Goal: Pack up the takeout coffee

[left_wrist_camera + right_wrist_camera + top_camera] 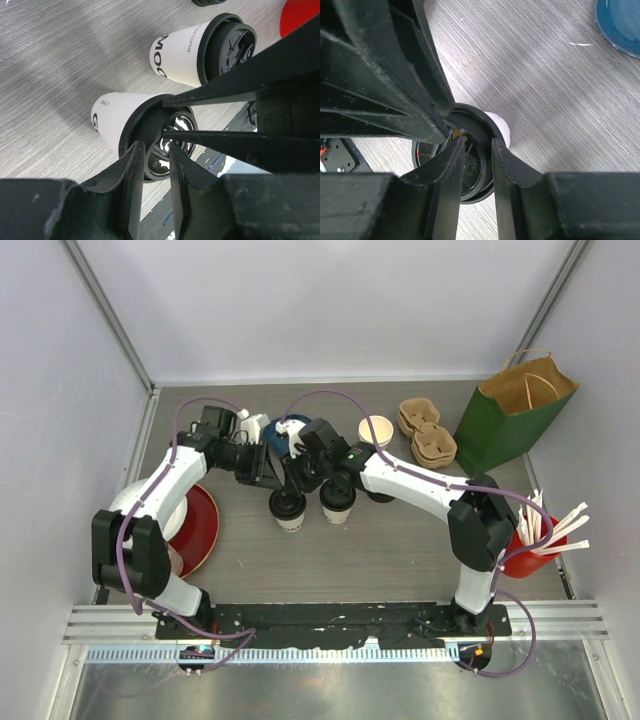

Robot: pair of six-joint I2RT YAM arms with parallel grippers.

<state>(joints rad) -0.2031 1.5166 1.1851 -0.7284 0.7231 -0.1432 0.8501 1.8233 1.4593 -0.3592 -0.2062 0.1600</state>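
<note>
Left pincer [154, 150]: jaws set narrow, straddling the black lid [145, 116] rim of the left coffee cup [288, 512]. Actual clamping cannot be told. Right pincer [474, 145]: likewise narrow, placed over the same lid; grip cannot be told. This cup is stood upright mid-worktop [400, 550]. Second lidded coffee cup [337, 504] is seen just beside it at 3 o'clock. Green bag [505, 420] is located at 2 o'clock, well apart.
</note>
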